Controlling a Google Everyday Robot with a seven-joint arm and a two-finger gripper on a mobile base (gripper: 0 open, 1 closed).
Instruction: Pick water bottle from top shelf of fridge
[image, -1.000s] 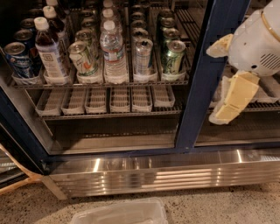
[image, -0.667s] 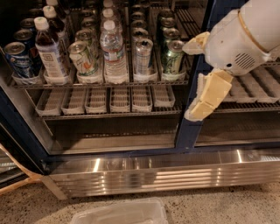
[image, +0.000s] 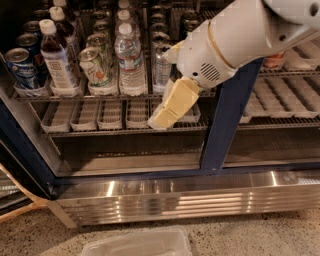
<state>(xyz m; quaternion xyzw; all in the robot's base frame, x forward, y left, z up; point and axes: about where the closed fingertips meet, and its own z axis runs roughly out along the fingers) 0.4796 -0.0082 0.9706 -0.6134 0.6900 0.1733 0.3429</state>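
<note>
**Gripper (image: 161, 85) poised just right of the water bottle (image: 131, 60)**

Look to the upper middle of the frame for the gripper, carried in from the upper right on a white arm (image: 240, 35) and hanging before the fridge (image: 226, 120). Note the cream fingers (image: 172, 105) spread apart, gripping nothing, the lower one pointing down-left across the lower rack (image: 100, 131). Find the water bottle upright at the front of the top shelf (image: 65, 96), upper centre-left, apart from the gripper. Further left, see a green can (image: 95, 65), a purple-liquid bottle (image: 54, 57) and a blue can (image: 19, 67). Behind the gripper, spot a silver can (image: 161, 65). At the bottom edge, a clear plastic bin (image: 140, 242).
</note>
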